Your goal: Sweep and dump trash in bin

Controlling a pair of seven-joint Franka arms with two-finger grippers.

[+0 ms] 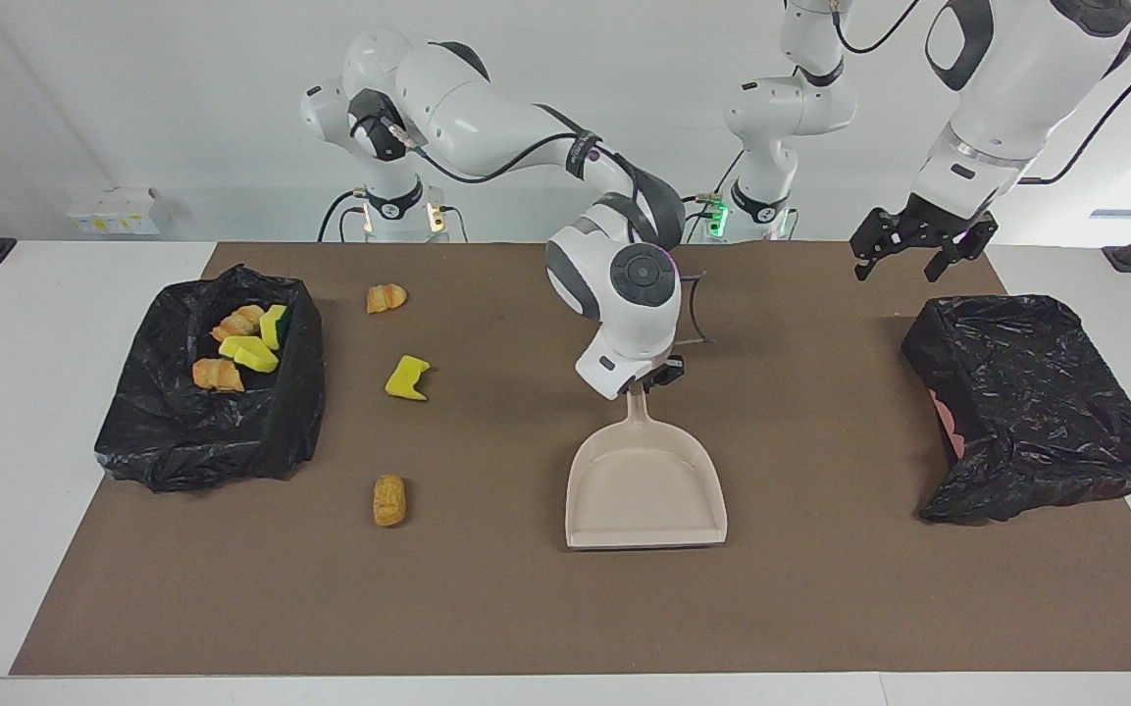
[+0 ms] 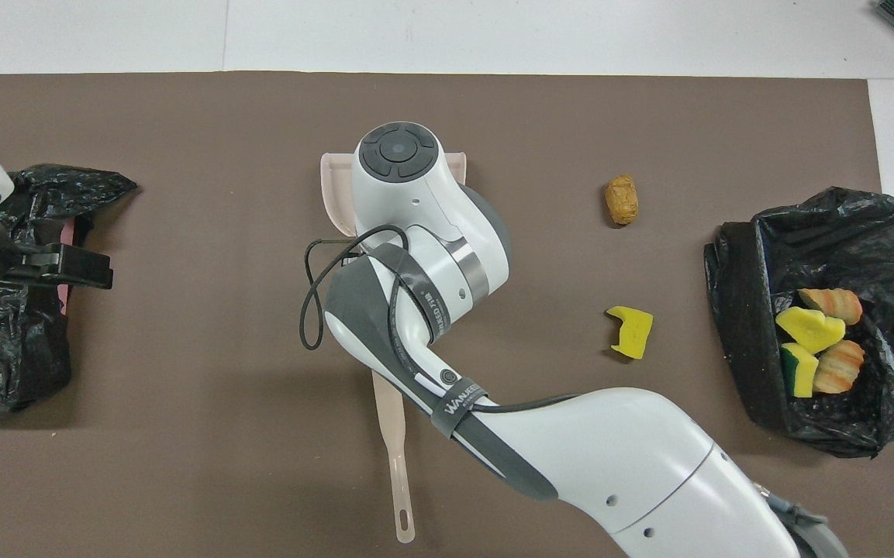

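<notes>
Fingers of the right gripper [image 1: 651, 378] sit at the top of the dustpan's [image 1: 645, 490] handle, though whether they are clamped on it cannot be told; the overhead view hides the grasp under the wrist. The pan is tilted mid-table, its handle end held up, empty, its mouth facing away from the robots.

Three pieces remain loose toward the right arm's end: a croissant [image 1: 386, 297] nearest the robots, a yellow sponge chunk [image 1: 407, 378], and a bread roll [image 1: 389, 500] farthest out. Four pieces already lie in the bin [image 1: 173, 431] beside them.

To do this step well, I judge the pan's lip should stay pressed to the mat, with a firm, untwisted hold on the handle.

Over the second bin [image 1: 1046, 412], the left gripper [image 1: 913, 257] waits with fingers spread.
</notes>
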